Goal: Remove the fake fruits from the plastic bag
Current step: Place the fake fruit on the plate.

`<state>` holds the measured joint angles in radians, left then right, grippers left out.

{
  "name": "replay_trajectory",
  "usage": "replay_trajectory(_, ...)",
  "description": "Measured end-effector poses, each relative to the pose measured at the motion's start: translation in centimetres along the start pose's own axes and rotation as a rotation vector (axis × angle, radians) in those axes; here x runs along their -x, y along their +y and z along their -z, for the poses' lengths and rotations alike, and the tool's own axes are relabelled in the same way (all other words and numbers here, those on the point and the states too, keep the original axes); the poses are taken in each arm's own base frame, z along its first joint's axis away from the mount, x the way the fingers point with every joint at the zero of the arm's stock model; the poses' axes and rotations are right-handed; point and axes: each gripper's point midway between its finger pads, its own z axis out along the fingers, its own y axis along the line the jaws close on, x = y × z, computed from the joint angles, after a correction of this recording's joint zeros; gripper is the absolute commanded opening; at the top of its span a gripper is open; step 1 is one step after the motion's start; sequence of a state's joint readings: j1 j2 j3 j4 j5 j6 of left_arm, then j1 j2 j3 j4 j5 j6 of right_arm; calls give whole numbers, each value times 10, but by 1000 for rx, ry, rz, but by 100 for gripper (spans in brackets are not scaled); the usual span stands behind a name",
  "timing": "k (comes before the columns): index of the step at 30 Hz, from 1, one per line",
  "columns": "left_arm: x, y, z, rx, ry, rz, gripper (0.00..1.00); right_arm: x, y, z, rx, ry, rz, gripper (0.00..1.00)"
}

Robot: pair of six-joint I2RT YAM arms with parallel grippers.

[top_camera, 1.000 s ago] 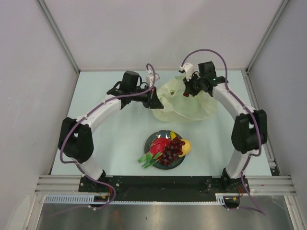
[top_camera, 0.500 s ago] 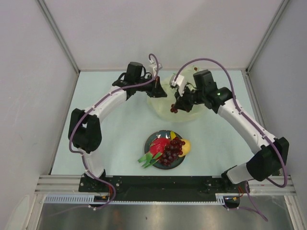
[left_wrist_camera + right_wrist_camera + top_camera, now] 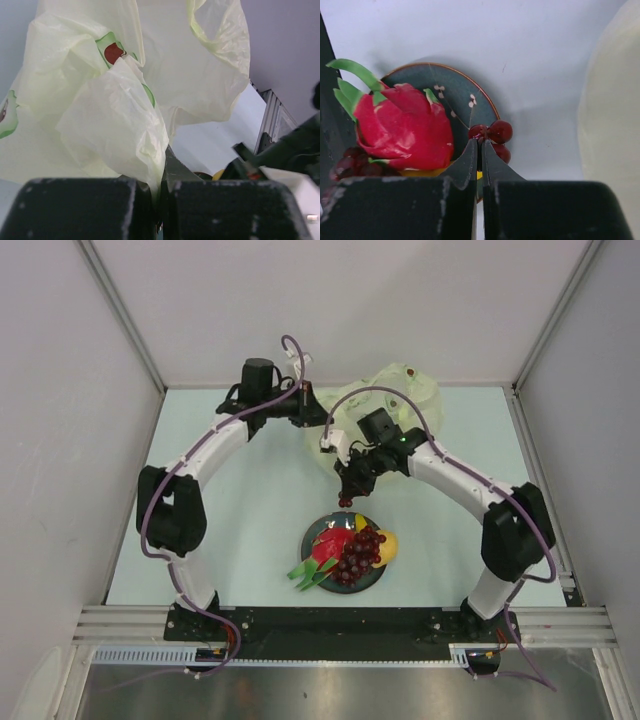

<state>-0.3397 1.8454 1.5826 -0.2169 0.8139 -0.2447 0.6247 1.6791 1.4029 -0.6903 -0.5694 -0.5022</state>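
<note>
grapes (image 3: 493, 133) pinched between right jaws, plastic bag (image 3: 115, 120) gripped in left jaws

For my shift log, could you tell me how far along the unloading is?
Done: dragon fruit, a grape bunch and lemon lie on the plate. In hand: the right gripper holds small grapes; the left gripper pinches the plastic bag. Left: setting them down; whether the bag holds more is unclear.
</note>
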Motion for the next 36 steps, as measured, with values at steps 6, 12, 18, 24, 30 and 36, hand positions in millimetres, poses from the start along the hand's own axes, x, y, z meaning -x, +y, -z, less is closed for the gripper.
replay_trajectory(6, -3, -3, -1, -21, -1, 32, 0, -28, -8, -33, 44, 76, -51, 0)
replay_trajectory(12, -8, -2, -2, -28, 4, 43, 0, -42, -6, -50, 83, 113, -68, 0)
replay_trajectory(18, -12, -1, -3, -27, 8, 54, 0, -48, -1, -54, 112, 130, -72, 15)
replay_trajectory(24, -12, -1, -3, -27, 5, 51, 2, -52, 0, -55, 117, 146, -83, 48)
replay_trajectory(30, -13, -2, -3, -33, 1, 59, 0, -48, -2, -44, 117, 164, -118, 58)
replay_trajectory(36, -9, -3, -2, -36, -5, 64, 7, 22, -27, 3, 87, 43, -101, 60)
